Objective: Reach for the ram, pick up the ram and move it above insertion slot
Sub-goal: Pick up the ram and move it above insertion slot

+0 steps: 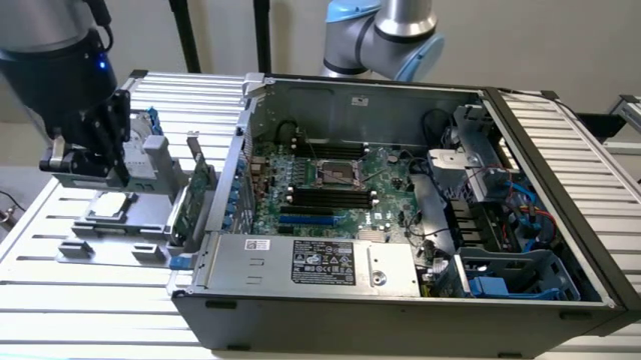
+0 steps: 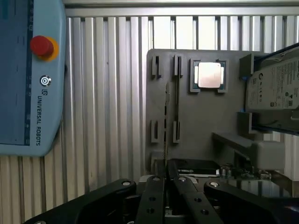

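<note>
Exterior view, room: open computer case fills the slatted table; grey fixture tray lies at the exterior view's left, beside the case wall.
Exterior view, gripper: gripper hangs over the tray.
Wrist view, ram: ram is held on edge in the gripper's fingers, above the tray.
Wrist view, gripper: fingers nearly together, holding the ram.
Wrist view, neighbours: processor chip, hard drive, teach pendant.
</note>
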Available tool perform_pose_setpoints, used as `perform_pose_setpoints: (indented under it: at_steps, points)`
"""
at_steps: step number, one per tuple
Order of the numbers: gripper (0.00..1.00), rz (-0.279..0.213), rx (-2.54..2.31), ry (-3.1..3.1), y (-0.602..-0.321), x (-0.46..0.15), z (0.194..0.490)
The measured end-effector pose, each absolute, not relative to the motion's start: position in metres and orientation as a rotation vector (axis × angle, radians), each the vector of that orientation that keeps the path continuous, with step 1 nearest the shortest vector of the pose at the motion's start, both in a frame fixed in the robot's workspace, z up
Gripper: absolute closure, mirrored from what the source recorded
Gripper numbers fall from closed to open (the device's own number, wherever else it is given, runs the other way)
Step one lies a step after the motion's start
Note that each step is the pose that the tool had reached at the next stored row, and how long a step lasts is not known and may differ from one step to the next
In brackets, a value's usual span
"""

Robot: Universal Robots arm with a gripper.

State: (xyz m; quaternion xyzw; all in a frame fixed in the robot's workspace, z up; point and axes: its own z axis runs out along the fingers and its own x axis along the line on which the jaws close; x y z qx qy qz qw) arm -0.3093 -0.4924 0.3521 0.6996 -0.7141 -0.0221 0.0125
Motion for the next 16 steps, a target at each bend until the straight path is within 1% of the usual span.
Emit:
perform_pose_setpoints:
  at_steps: [9,16]
  points:
    - [0.87,-0.083,2.191,-2.222,-0.492,-0.275,0.393]
    - [0.87,-0.099,2.198,-2.227,-0.492,-0.247,0.405]
